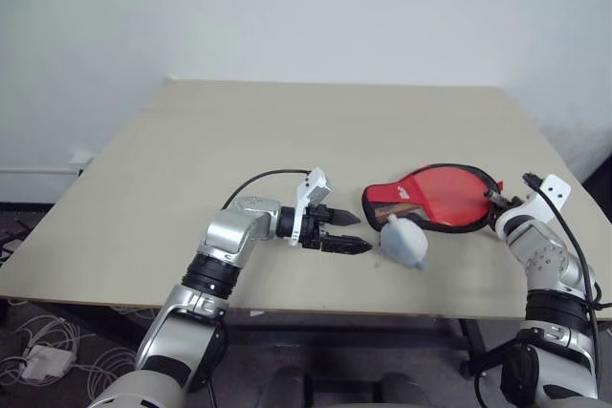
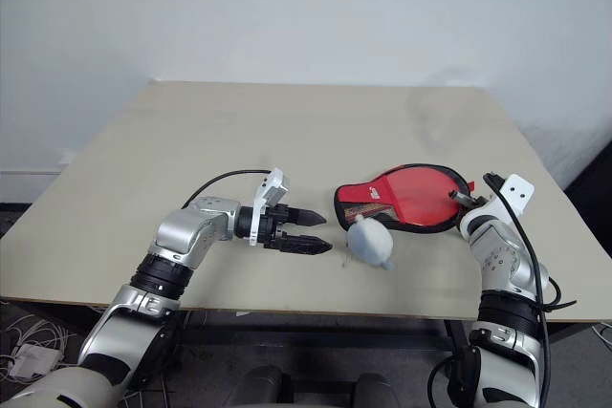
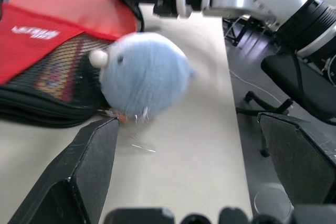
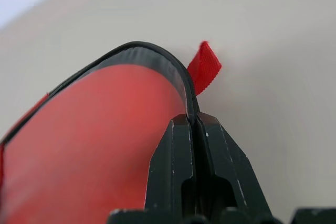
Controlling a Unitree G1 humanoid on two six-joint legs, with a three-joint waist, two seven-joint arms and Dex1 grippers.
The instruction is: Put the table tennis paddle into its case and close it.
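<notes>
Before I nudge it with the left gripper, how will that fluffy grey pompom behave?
The pompom looks soft and light, so it would probably squash and skid rather than resist. It seems tethered to the case, which the right gripper pinches at its rim, so it likely swings instead of rolling away.

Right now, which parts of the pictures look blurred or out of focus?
Left wrist view: the grey pompom is soft-edged, the case behind it blurred too. Right wrist view: the table is hazy, while the right pincer looks sharp. Head views: evenly lit, fairly sharp.
</notes>
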